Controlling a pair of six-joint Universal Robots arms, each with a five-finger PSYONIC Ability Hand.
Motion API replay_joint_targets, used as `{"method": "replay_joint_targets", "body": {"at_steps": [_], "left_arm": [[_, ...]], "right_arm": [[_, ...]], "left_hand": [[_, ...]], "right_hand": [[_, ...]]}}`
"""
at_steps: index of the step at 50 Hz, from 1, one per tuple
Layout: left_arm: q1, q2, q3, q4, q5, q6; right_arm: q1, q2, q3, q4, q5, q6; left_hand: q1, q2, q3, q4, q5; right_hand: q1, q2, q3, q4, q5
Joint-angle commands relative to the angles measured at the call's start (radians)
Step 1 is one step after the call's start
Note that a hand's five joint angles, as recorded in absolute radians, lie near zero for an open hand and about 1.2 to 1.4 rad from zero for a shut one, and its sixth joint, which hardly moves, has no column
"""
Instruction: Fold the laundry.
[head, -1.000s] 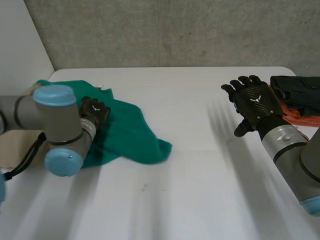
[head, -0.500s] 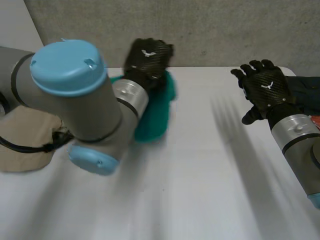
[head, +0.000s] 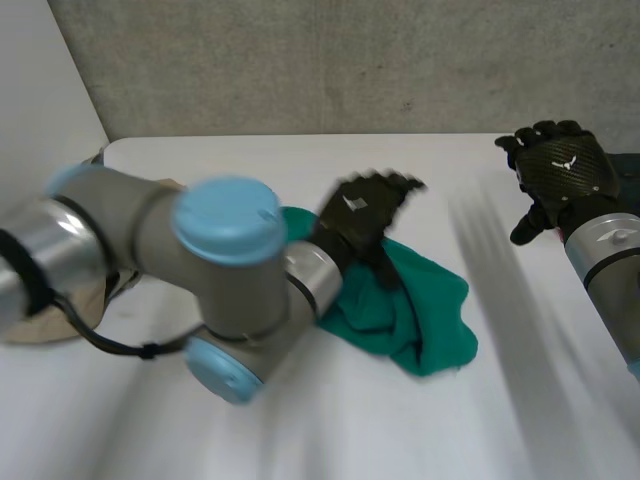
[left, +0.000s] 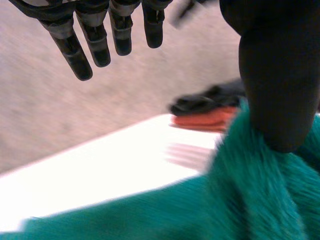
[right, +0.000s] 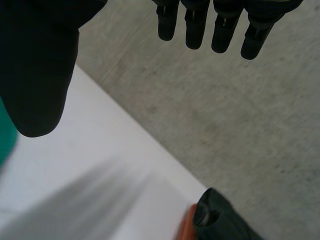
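Note:
A crumpled green cloth (head: 432, 312) lies in a heap near the middle of the white table (head: 300, 160). My left hand (head: 358, 215) is over the cloth's far left part, open with its fingers spread. In the left wrist view its fingers (left: 75, 45) are straight and apart from the thumb, and the thumb stands against the green cloth (left: 150, 215). My right hand (head: 562, 170) hangs open above the table's far right, away from the cloth. In its own view the right hand (right: 35, 65) holds nothing, and a sliver of green cloth (right: 4, 135) shows beside the thumb.
A stack of a dark garment (left: 210, 97) on an orange one (left: 205, 119) lies at the table's far right; the dark garment (right: 222, 220) also lies below my right hand. A beige cloth (head: 30, 325) lies at the left behind my left arm. A concrete wall stands behind the table.
My left arm has swung the green cloth from the far left to the middle of the table, and the hand has let it go. My right hand has drawn back to the right.

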Motion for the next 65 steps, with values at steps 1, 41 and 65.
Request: {"method": "replay_joint_targets", "body": {"at_steps": [1,41,65], "left_arm": [[0.129,0.169,-0.088,0.003,-0.025,0.1],[0.3,-0.386,0.255,0.017,0.268,0.586],[0.258,0.038,0.041,0.003,0.132,0.513]], "right_arm": [[0.006,0.001,-0.093,0.327,-0.003,-0.004],[0.21,0.007,0.232,0.093,-0.007,0.105],[0.184,-0.192,0.025,0.104,-0.008,-0.119]], "left_hand": [[-0.009,-0.036,-0.04,-0.027,-0.033],[0.455,0.427,0.423,0.437,0.431],[1.198,1.17,1.166,1.179,1.174]], "right_hand": [[-0.052,-0.039,-0.036,-0.041,-0.049],[0.792,0.805,0.808,0.803,0.795],[1.169,1.183,1.186,1.181,1.172]]}}
